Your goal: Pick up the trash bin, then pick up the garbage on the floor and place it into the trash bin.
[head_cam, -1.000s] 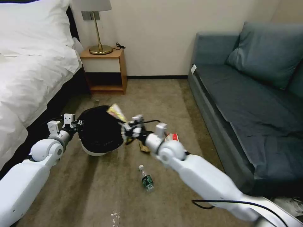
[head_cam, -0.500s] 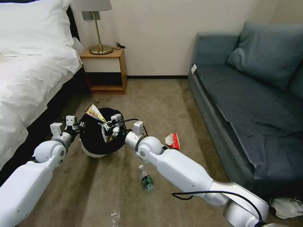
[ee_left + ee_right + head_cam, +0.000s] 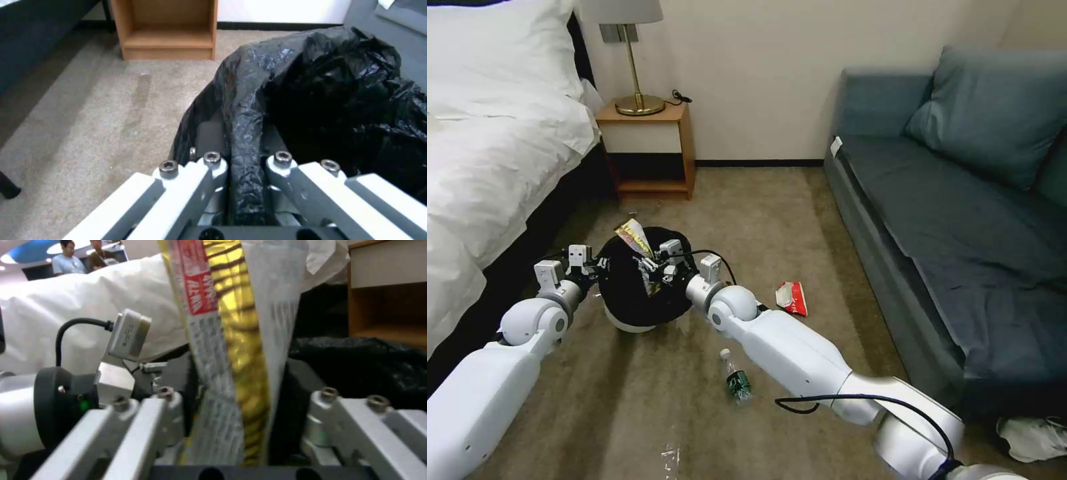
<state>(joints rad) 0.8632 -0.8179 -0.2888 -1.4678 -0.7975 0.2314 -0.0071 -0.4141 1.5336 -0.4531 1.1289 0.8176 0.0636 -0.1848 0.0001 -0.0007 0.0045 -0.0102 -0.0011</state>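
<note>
One small round white plastic bin [image 3: 639, 288] with crinkly black liner, off the beige carpet [image 3: 627, 400], rim clamped by left gripper [image 3: 594, 265]. Above its mouth, one gold-and-red snack wrapper [image 3: 635, 238] being released by right gripper [image 3: 652, 265]. On carpet: one green-labelled clear bottle [image 3: 735, 378], one red-and-white packet [image 3: 792, 297].
</note>
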